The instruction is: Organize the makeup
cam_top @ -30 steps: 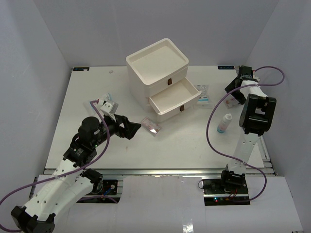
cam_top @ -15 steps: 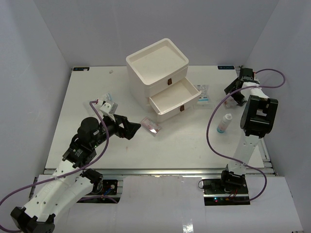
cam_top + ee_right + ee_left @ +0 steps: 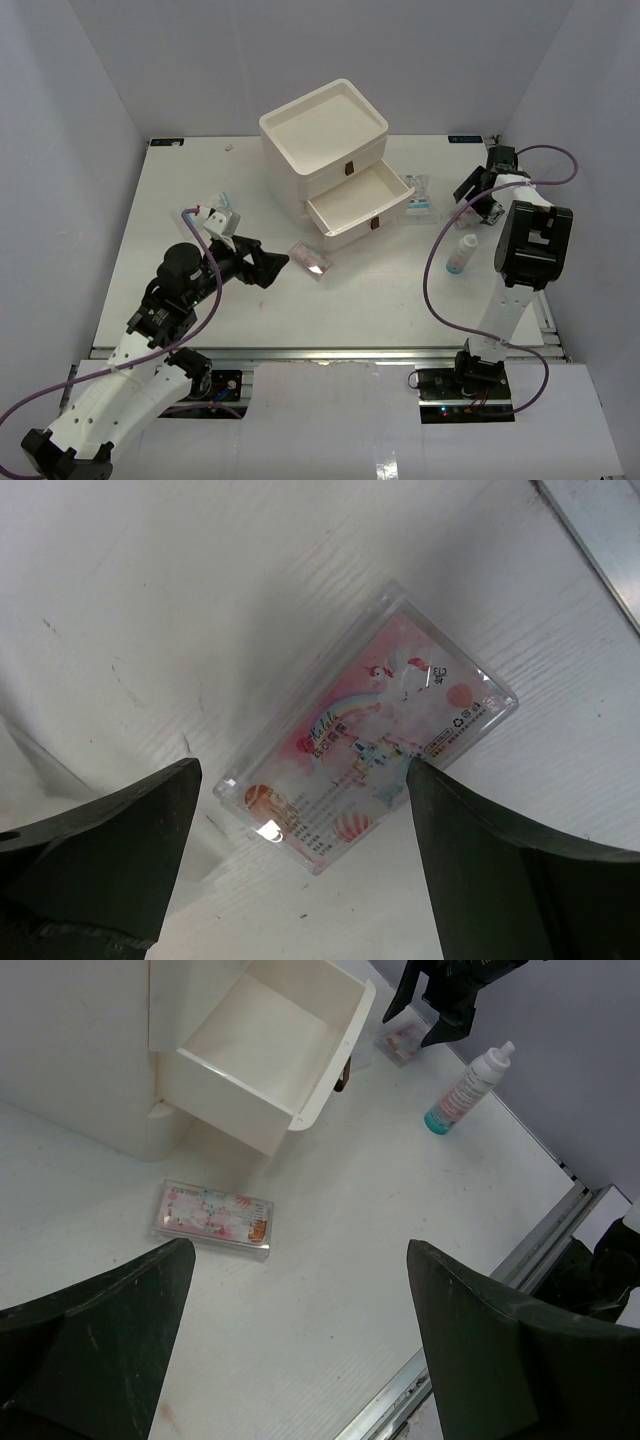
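Note:
A flat clear case with pink inside (image 3: 311, 258) lies in front of the drawer box; it also shows in the left wrist view (image 3: 215, 1220). My left gripper (image 3: 268, 266) is open and empty just left of it, jaws wide (image 3: 298, 1250). A second clear pink case (image 3: 365, 750) lies on the table under my right gripper (image 3: 300, 770), which is open and hovers over it without touching, at the far right (image 3: 478, 197). A white-and-blue bottle (image 3: 460, 255) stands on the table near it (image 3: 465, 1088). Clear packets (image 3: 417, 195) lie beside the open drawer. The tan sponges are out of view.
The cream three-drawer box (image 3: 325, 140) stands at the back centre, its middle drawer (image 3: 360, 205) pulled out and empty (image 3: 270, 1050). The right wall is close to my right arm. A metal rail (image 3: 520, 1250) runs along the table's near edge.
My right gripper has shifted slightly left and nearer over the case. My left arm has barely moved.

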